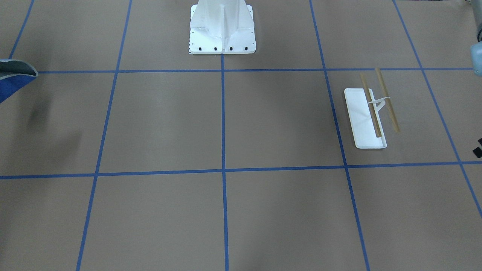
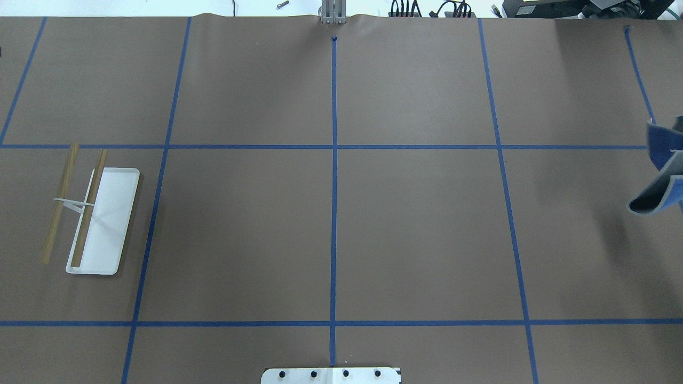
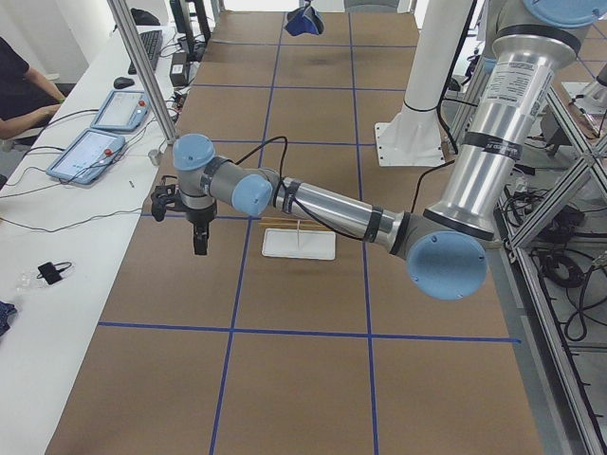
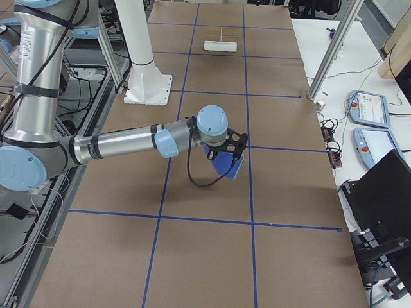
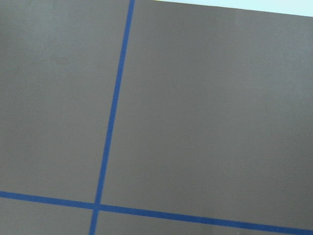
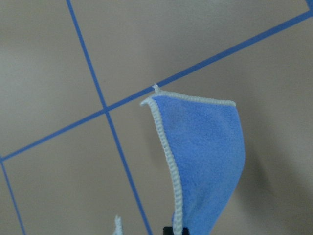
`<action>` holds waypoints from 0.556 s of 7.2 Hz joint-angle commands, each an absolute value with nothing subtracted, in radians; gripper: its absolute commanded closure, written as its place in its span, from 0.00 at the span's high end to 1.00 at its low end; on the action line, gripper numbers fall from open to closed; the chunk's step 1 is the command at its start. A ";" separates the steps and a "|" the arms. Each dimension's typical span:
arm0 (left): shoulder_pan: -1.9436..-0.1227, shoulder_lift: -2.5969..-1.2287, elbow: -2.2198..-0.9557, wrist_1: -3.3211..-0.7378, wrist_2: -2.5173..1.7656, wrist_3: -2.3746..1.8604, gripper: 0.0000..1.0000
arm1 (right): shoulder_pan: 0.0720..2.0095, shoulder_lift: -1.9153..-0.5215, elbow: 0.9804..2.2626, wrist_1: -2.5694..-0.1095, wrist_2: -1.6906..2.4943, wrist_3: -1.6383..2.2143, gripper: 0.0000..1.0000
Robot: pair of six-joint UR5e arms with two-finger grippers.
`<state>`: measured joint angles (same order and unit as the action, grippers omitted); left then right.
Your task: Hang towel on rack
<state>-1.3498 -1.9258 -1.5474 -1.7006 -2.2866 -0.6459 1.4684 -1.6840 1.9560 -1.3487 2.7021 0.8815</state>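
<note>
Brown paper covers the tabletop (image 2: 416, 240), gridded with blue tape (image 2: 334, 186). Alongside, a white side desk (image 3: 47, 313) carries two pendants (image 3: 90, 154); an aluminium post (image 3: 142, 66) rises at its edge.

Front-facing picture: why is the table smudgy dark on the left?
Probably soft shadows, not dirt: in the front-facing view they lie on the brown paper-covered table beside the raised royal-blue cloth towel; the overhead view shows a similar blurry patch near it.

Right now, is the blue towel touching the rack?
Apart. The overhead view shows the towel at the right edge and the rack far left, with bare table between them.
</note>
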 commanded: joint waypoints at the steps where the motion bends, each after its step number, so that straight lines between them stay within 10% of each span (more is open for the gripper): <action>1: -1.202 -2.038 -1.557 -1.703 -2.289 -0.965 0.95 | 1.435 -1.493 1.944 -1.348 2.729 1.146 0.00; 4: -1.048 -2.173 -1.594 -1.715 -2.287 -1.427 0.97 | 1.359 -1.269 1.937 -1.341 2.677 1.292 0.00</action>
<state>-1.1078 -2.1214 -1.5854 -1.7065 -2.2883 -1.2412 1.3804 -1.3497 1.9374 -1.3442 2.7108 1.2578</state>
